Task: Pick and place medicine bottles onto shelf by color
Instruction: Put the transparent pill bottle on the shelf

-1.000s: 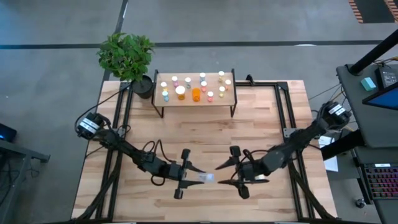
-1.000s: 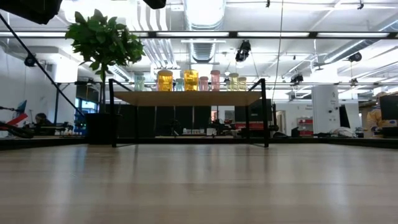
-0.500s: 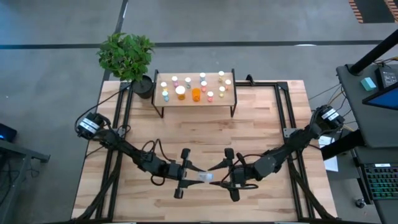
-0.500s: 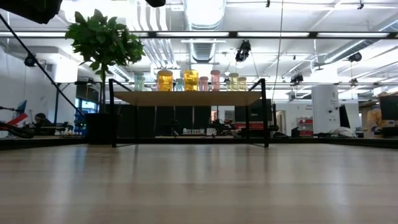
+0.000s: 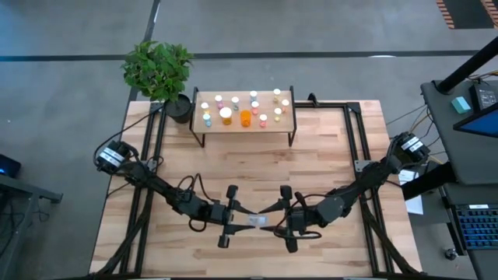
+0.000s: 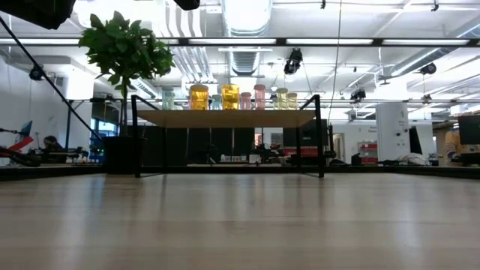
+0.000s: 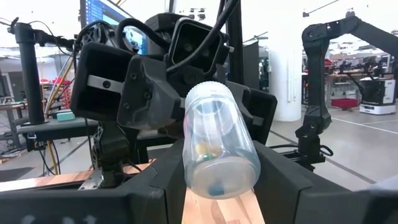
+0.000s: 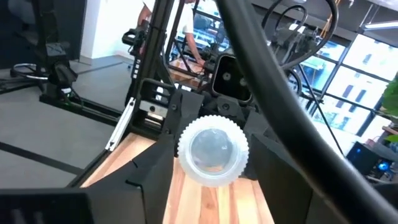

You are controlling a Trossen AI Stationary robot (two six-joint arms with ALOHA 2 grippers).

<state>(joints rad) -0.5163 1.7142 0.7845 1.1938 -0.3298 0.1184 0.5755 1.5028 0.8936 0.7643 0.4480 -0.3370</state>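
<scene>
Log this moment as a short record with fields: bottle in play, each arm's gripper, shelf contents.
bottle in play: clear bottle, lying level above the table's near middle, cap toward the right arm
left gripper: jaws shut on clear bottle's body
right gripper: jaws around the ribbed cap, grip unclear
shelf: many small bottles standing on it

The bottle (image 7: 214, 149) is clear with a white ribbed cap (image 8: 212, 149). The bench (image 5: 249, 167) is pale striped wood, the plant (image 5: 158, 68) green. On the light-wood shelf (image 5: 286, 124) stand pale-capped bottles (image 5: 253, 103) and two orange bottles (image 5: 246, 118).
</scene>
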